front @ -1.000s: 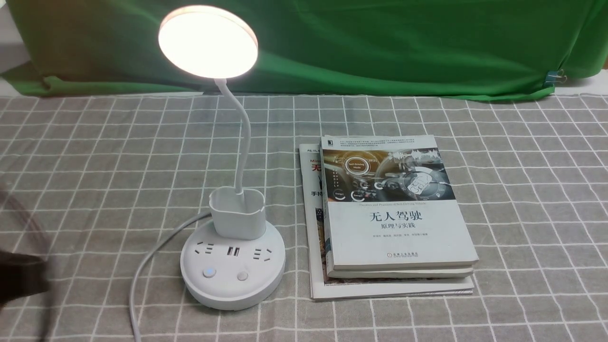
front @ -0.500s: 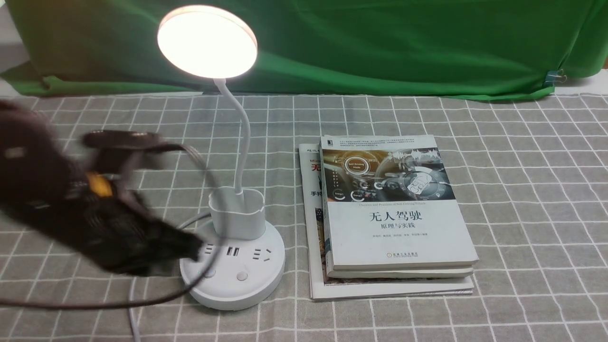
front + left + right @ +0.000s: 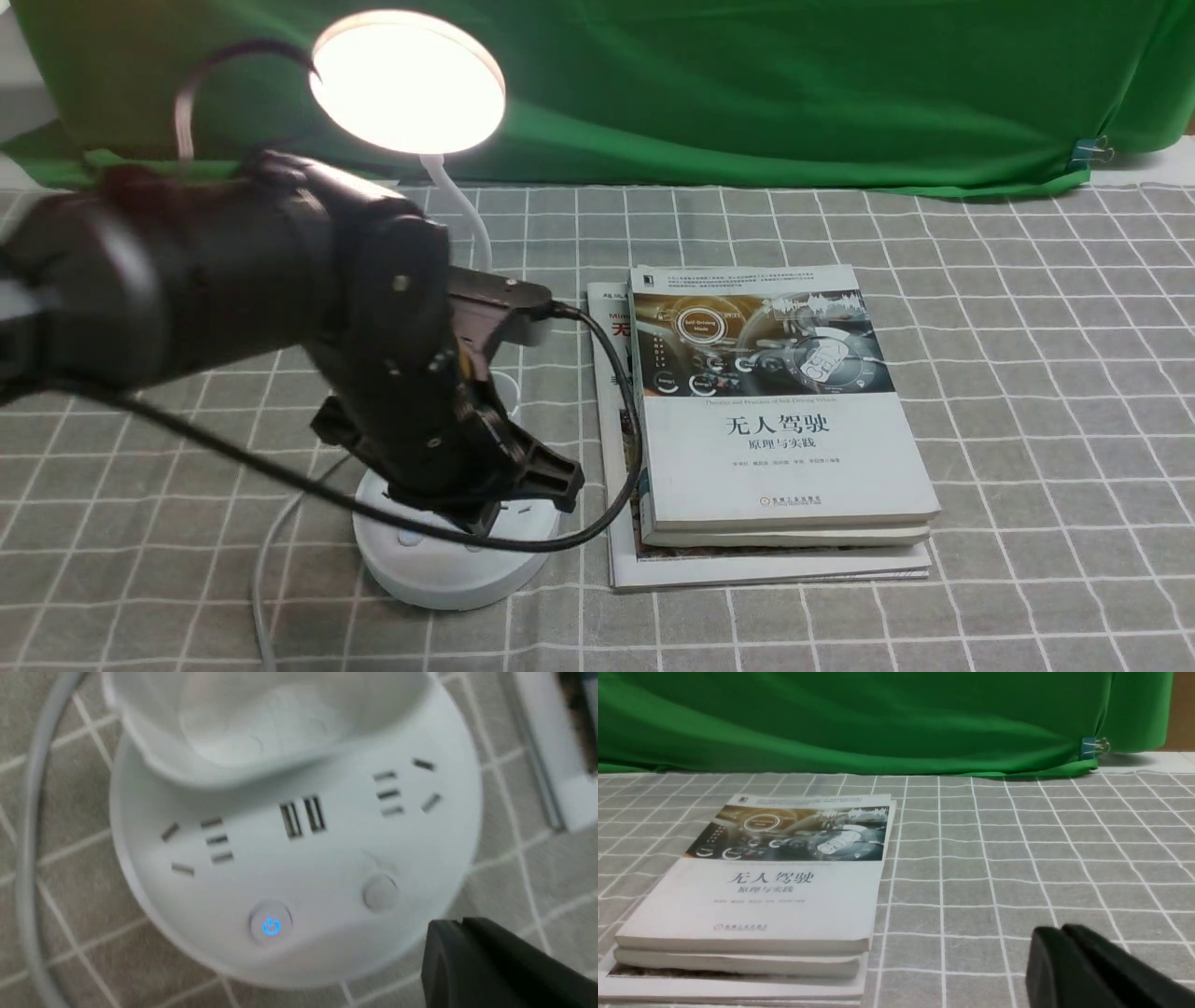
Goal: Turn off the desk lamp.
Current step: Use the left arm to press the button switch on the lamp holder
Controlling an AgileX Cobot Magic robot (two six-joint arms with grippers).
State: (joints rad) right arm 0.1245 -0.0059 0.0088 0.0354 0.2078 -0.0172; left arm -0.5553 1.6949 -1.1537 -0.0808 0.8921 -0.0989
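Note:
The white desk lamp is lit: its round disc head (image 3: 408, 82) glows at the back left. Its round base (image 3: 448, 574) sits on the checked cloth, mostly hidden by my left arm. In the left wrist view the base (image 3: 327, 858) shows sockets, a blue-lit power button (image 3: 271, 926) and a plain button (image 3: 379, 891). My left gripper (image 3: 523, 495) is shut and empty, hovering just above the base; its tip (image 3: 460, 926) is near the plain button, not touching. My right gripper (image 3: 1059, 933) is shut and empty above the cloth, out of the front view.
A stack of books (image 3: 766, 420) lies right of the lamp; it also shows in the right wrist view (image 3: 775, 882). The lamp's white cord (image 3: 266, 560) runs to the front left. A green backdrop (image 3: 747, 84) hangs behind. A black cable (image 3: 616, 420) loops off my left arm.
My left arm swung in from the left edge and now stands over the lamp base, covering most of the cup holder and the sockets. The lamp stays lit.

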